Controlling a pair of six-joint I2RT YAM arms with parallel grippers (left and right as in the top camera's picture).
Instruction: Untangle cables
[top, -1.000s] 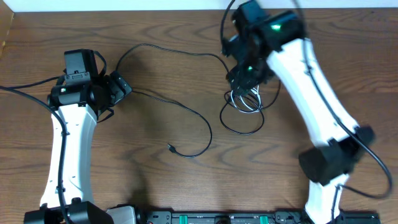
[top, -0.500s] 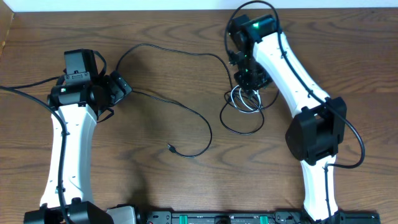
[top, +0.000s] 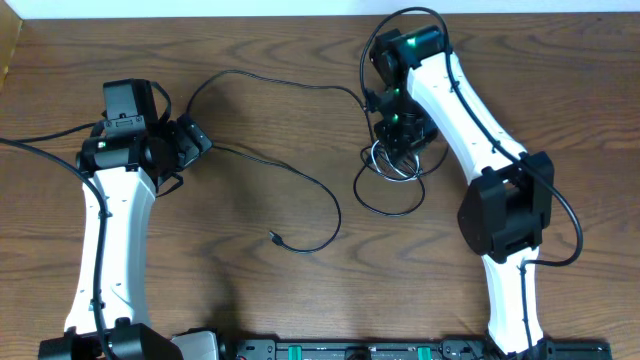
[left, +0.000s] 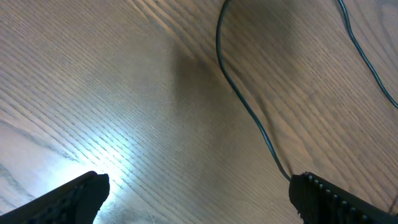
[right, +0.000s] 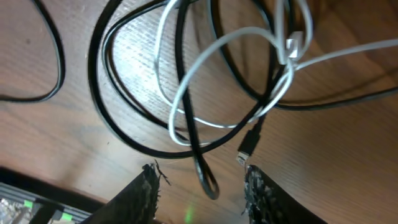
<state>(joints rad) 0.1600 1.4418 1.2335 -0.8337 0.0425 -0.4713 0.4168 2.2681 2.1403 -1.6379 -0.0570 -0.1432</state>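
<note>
The tangle of cables (top: 392, 168), black loops mixed with a white one, lies right of centre under my right gripper (top: 398, 142). In the right wrist view the white cable (right: 186, 93) winds through black loops. A small black cable loop (right: 208, 180) hangs between my right gripper's (right: 202, 193) jaws, which stand apart without touching it. A black plug (right: 249, 146) lies near the right finger. A long black cable (top: 300, 175) trails left to its plug (top: 273, 237). My left gripper (top: 195, 140) is open over bare wood, with a black cable (left: 249, 112) by its right finger (left: 336, 199).
The wooden table (top: 250, 290) runs to a white wall at the back. A black equipment rail (top: 350, 350) lines the front edge. Thick black arm wires (top: 40, 145) loop around the right arm (top: 560, 215) and run left off the left arm.
The right arm has swung and settled lower over the tangle, and its jaws have narrowed around a black loop. The left arm and the long cable have not moved.
</note>
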